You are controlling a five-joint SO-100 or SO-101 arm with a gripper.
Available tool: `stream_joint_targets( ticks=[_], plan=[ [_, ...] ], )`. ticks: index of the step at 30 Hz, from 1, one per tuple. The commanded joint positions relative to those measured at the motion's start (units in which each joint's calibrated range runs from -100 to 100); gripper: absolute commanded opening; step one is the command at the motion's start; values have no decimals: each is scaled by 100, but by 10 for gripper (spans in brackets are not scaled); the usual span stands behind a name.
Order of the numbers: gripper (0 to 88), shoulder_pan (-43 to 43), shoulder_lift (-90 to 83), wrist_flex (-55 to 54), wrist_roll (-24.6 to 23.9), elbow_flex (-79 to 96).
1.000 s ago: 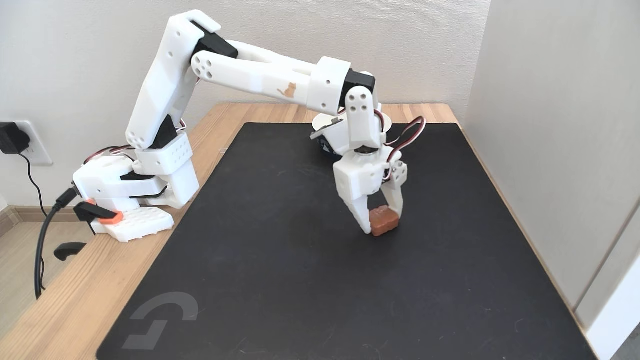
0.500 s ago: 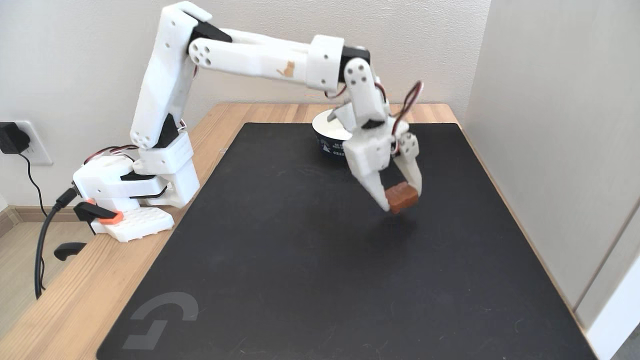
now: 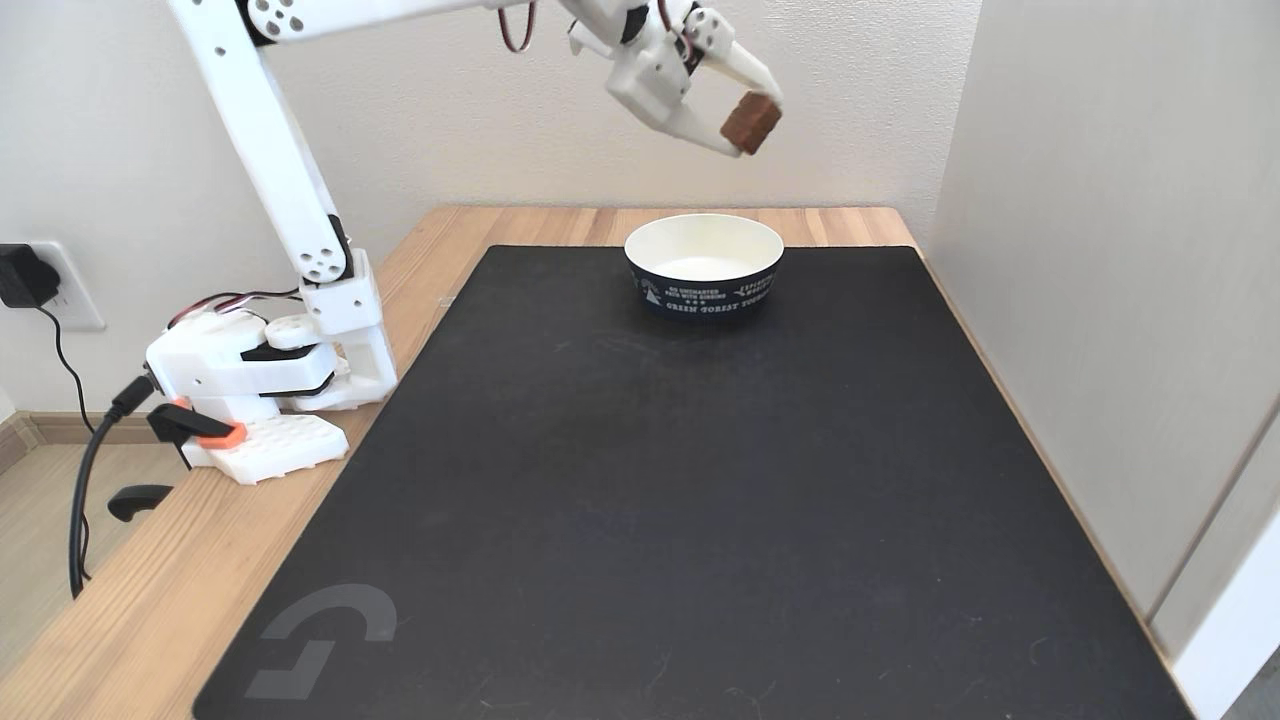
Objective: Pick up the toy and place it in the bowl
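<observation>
Clearly the carry step is in hand: the gripper (image 3: 752,122) hangs high above the back of the desk (image 3: 150,590), its two white fingers (image 3: 745,68) clamped on the reddish-brown toy (image 3: 751,122), which is held in the air well above the black mat (image 3: 680,500) and roughly over the right part of the bowl (image 3: 704,266). That bowl stands upright and empty at the far edge of the mat, white inside and navy outside. Next, I judge, the arm should come down over the bowl's middle and part its fingers only once low, since a drop from this height could bounce the toy out.
</observation>
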Motion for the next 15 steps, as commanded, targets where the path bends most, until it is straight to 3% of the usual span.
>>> stream_joint_targets(
  ticks=[1, 6, 9, 15],
  plan=[
    [20, -540, -505, -1420, -416, 1574],
    [63, -950, -513, -3283, -1069, 3250],
    [168, -992, -522, -3461, -1325, 3728],
    [196, -925, -530, -3436, -1455, 3935]
  ],
)
